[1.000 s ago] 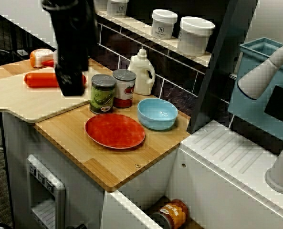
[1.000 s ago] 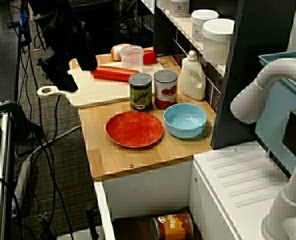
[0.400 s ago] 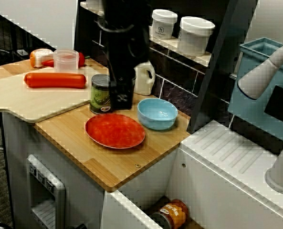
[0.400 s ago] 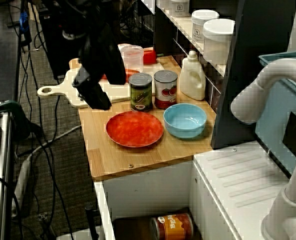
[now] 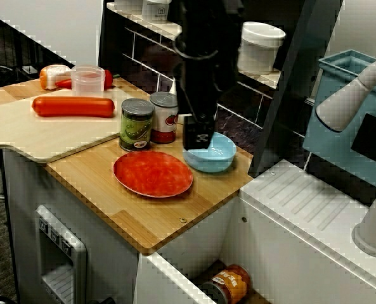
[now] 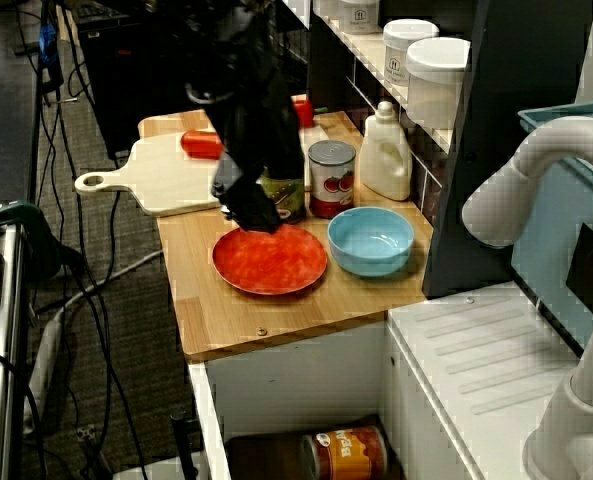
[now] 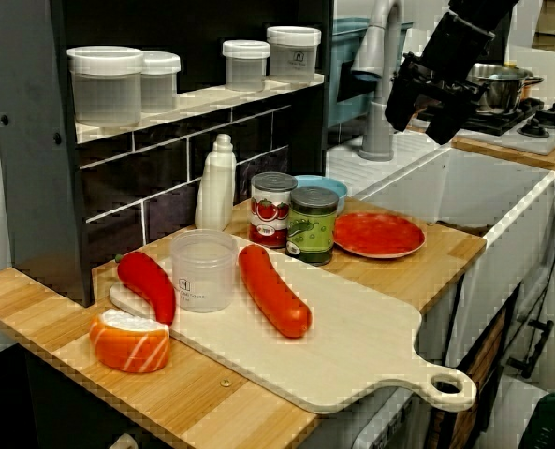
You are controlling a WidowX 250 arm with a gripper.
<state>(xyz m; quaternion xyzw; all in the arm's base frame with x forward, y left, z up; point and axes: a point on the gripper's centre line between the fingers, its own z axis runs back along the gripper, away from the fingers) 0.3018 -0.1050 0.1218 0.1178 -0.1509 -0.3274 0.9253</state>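
In the view from the front of the counter, an orange and white salmon piece [image 5: 53,75] lies far to the left of the red plate [image 5: 153,174]. Beside it a clear plastic cup [image 5: 87,80] stands upright. A long red sausage [image 5: 73,106] lies on the pale cutting board [image 5: 35,139], and the right edge of this board comes near the left side of the red plate.

Just behind the red plate stand a green can [image 5: 137,125] and a red can [image 5: 165,117], both upright and close together. The red plate itself lies flat on the wooden counter [image 5: 149,221].

The gripper [image 5: 198,138] hangs in the air above the red plate, well clear of it. In this front view it covers the left rim of the blue bowl [image 5: 218,157]. In the higher view from the side it covers the back left edge of the red plate. In the view along the cutting board its two fingers [image 7: 403,108] stand apart and empty.

The blue bowl sits just to the right of the red plate, very near it. A white bottle [image 6: 384,155] stands behind and to the right of the red plate, against the dark tiled wall.
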